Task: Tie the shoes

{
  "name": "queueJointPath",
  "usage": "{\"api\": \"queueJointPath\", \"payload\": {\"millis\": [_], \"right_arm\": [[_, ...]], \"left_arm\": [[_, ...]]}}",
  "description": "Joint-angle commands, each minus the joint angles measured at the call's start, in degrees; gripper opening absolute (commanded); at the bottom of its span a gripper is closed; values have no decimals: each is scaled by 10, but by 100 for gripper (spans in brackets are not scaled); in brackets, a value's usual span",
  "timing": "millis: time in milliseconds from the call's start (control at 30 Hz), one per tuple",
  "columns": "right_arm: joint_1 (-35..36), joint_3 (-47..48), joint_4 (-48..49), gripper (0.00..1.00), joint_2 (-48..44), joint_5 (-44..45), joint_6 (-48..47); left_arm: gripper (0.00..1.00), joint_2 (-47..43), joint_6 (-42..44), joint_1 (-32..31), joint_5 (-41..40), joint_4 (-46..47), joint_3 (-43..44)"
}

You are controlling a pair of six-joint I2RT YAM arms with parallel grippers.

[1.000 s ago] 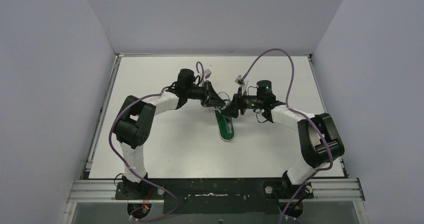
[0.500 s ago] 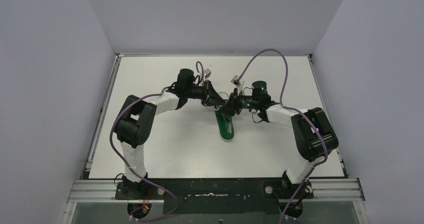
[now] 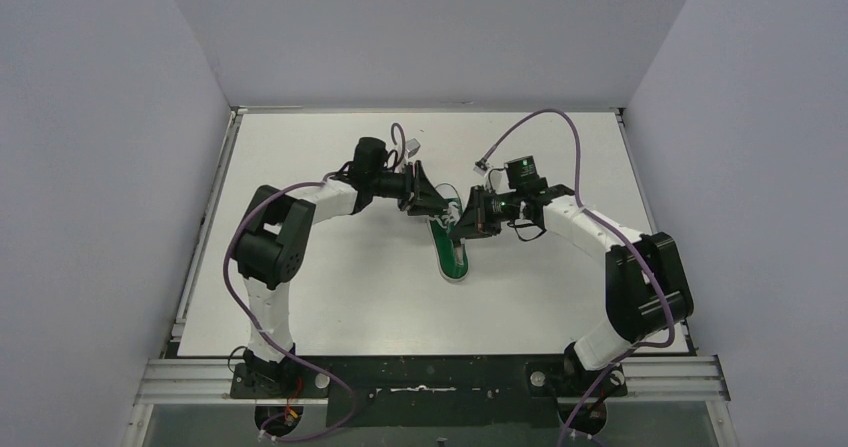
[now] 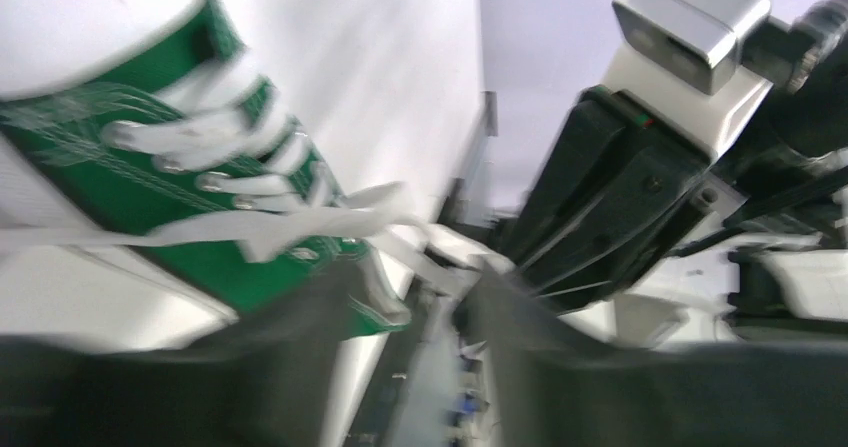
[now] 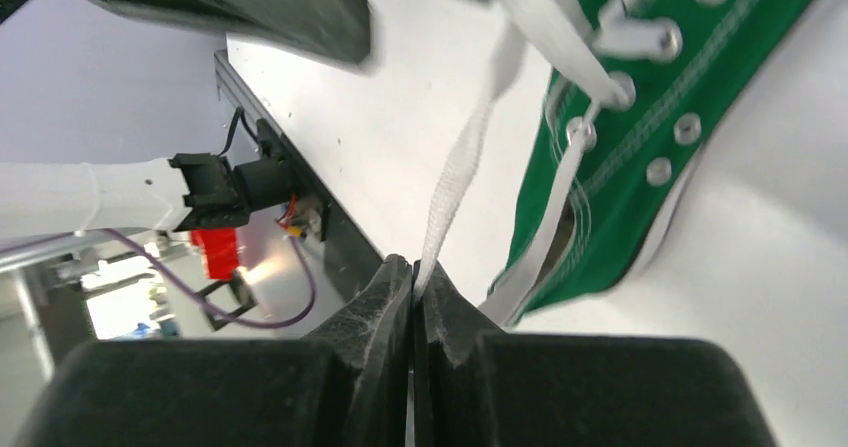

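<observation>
The green shoe [image 3: 453, 253] with white sole lies mid-table, toe toward the back. Both grippers meet over its laces. My right gripper [image 5: 414, 270] is shut on a white lace [image 5: 458, 172] that runs up to the eyelets of the shoe [image 5: 625, 157]; in the top view the right gripper [image 3: 463, 223] is at the shoe's right. My left gripper [image 4: 420, 292] is blurred, its fingers apart, with a lace strand [image 4: 440, 262] lying across just beyond the tips and the shoe [image 4: 110, 182] to its left. In the top view the left gripper [image 3: 441, 208] hangs above the shoe's laces.
The right arm's wrist camera [image 4: 690, 17] is close in front of the left gripper. A left finger [image 5: 250, 2] shows at the top of the right wrist view. Purple cables [image 3: 540, 122] arc over the back of the white table [image 3: 330, 297]. Walls enclose three sides.
My left gripper went from shut to open, letting go of the lace. My right gripper moved in toward the shoe and closed on a lace strand.
</observation>
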Motion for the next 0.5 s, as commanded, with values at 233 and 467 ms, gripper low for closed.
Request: {"api": "queueJointPath", "payload": {"millis": [233, 467], "right_arm": [[-43, 120, -175, 0, 52, -38, 18], [-44, 148, -219, 0, 77, -52, -32]], "left_arm": [[77, -64, 561, 26, -195, -338, 62], [66, -72, 786, -17, -235, -274, 60]]}}
